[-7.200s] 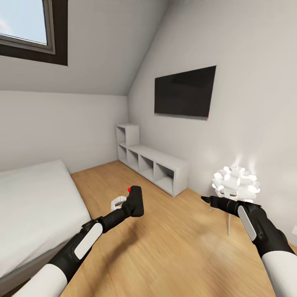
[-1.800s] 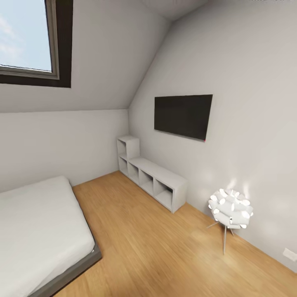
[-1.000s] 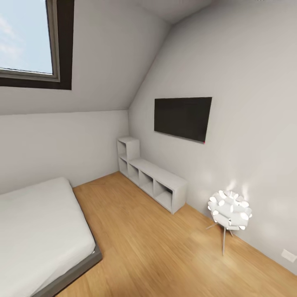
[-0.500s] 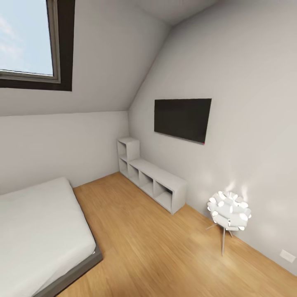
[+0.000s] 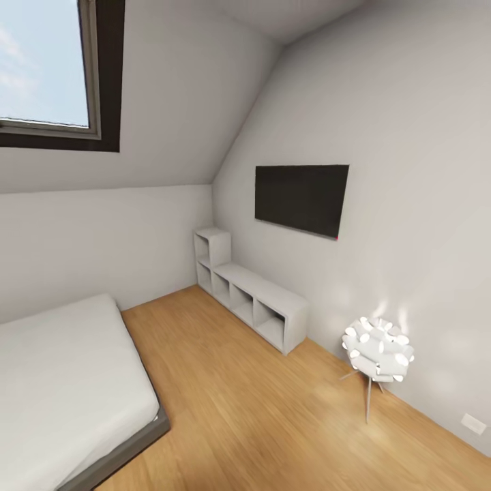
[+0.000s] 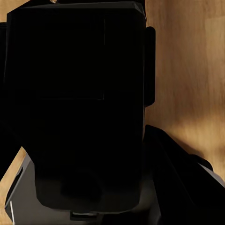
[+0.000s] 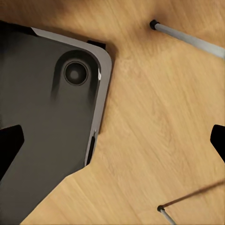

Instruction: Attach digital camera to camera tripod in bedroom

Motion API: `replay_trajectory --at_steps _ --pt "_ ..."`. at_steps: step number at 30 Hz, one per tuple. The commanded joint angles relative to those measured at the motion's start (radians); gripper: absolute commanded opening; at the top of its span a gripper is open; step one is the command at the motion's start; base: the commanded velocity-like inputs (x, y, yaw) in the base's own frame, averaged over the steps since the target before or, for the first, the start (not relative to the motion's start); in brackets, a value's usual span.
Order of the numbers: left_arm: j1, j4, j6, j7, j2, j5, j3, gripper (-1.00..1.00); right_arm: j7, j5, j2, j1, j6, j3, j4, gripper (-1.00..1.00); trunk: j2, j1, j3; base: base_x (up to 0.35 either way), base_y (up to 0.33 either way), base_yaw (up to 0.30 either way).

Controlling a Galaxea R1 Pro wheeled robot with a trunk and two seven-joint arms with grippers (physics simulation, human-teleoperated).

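**Item 1: digital camera (image 6: 75, 103).** Black box close against the left wrist lens, plank floor behind it. My left gripper (image 6: 77, 70) looks clamped on it, with one finger (image 6: 150, 65) showing along its side.

**Item 2: right gripper (image 7: 112, 143).** Fingers spread, nothing between them. Below it are my base (image 7: 47, 117) and two silver legs (image 7: 187, 37) with black feet. I cannot tell whether they are the camera tripod's or the lamp's.

**Item 3: bedroom, head view.** Bed (image 5: 61, 382) at 8 o'clock, cube shelf (image 5: 252, 300) near centre, wall screen (image 5: 300, 198) at 1 o'clock, globe floor lamp (image 5: 378, 351) at 4 o'clock.

**Risks, as I judge them.**
- With my head raised, neither arm is watched, so the camera could slip unnoticed.
- My base sits near those legs, and turning could knock them over.
- I could mistake the lamp for the tripod.
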State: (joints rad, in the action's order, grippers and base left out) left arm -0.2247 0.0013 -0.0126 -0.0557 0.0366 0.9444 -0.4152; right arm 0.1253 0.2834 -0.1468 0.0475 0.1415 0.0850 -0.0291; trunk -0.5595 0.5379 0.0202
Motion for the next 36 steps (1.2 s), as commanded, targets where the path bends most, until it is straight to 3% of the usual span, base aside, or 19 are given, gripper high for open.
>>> replay_trajectory --at_steps 1,16,23,36 --pt "-0.001 0.0 -0.001 -0.004 0.0 0.008 -0.008 -1.0 0.002 0.008 -0.001 0.002 0.006 0.009 -0.003 1.0 0.006 -0.004 -0.001 0.0 0.0 0.0" --pt "-0.001 0.0 0.015 -0.004 -0.002 0.01 -0.007 -1.0 0.001 0.008 -0.003 0.002 0.006 0.009 -0.003 1.0 0.111 -0.061 -0.048 0.0 0.0 0.0" --pt "-0.001 0.0 0.019 -0.004 -0.03 0.01 -0.007 -1.0 -0.001 0.004 -0.006 0.002 0.008 0.01 -0.003 1.0 0.16 -0.088 -0.07 0.0 0.0 0.0" --pt "-0.001 0.0 0.017 -0.008 -0.04 0.007 -0.007 -1.0 -0.059 -0.001 -0.007 0.002 0.013 0.021 -0.003 1.0 0.16 -0.088 -0.07 0.0 0.0 0.0"
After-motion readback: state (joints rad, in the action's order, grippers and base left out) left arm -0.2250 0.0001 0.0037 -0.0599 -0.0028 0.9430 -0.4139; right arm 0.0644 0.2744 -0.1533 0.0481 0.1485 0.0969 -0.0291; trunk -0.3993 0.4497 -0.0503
